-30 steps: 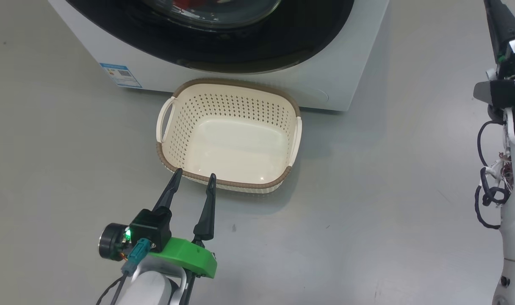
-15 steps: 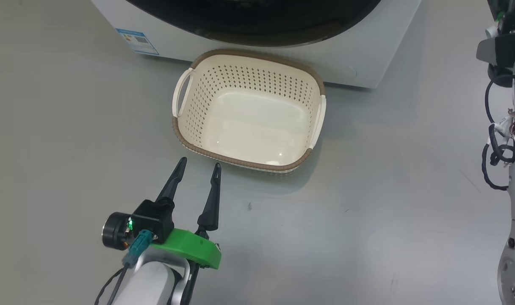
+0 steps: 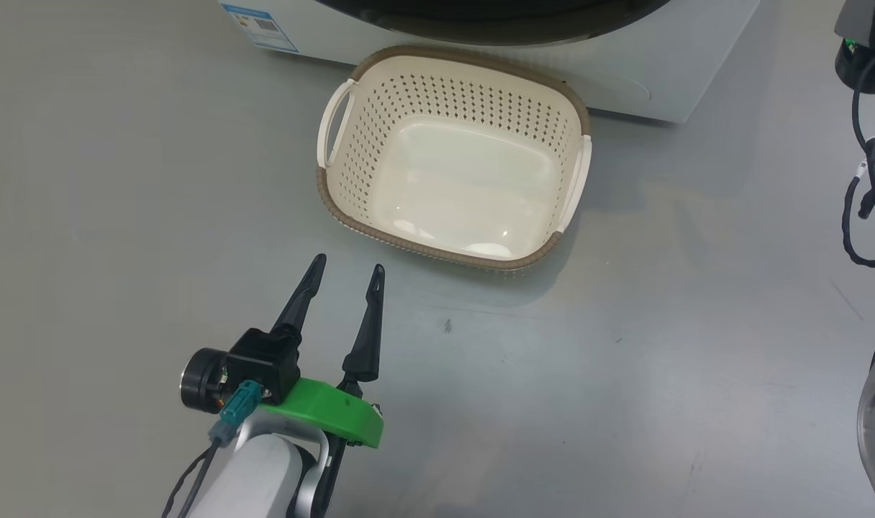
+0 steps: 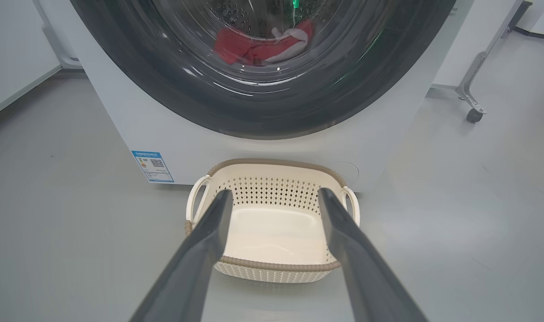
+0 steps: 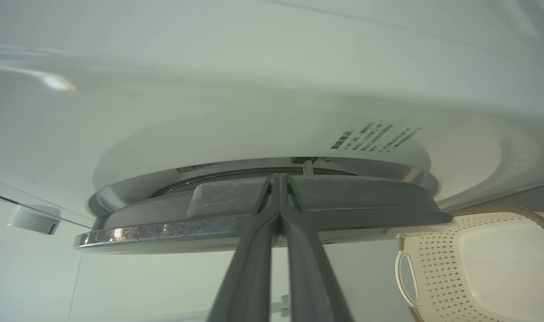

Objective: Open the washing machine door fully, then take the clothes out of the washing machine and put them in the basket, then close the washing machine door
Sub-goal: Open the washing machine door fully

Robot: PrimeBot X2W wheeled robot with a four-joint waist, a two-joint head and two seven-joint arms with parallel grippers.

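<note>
Right fingers [image 5: 254, 250] pinched at door [image 5: 366, 197]; left wrist view shows clothes [image 4: 258, 44]

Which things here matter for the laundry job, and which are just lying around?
Job: washing machine, washing machine door, red clothes in the drum, basket.
Incidental: blue sticker, wheeled stand leg beside the machine.

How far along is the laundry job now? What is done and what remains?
Done: nothing yet; the cream perforated basket is empty. In hand: the shut right gripper sits at the edge of the round black-rimmed glass door; the left gripper hangs open. Left: opening it fully, moving the red clothes to the basket, closing it.
</note>
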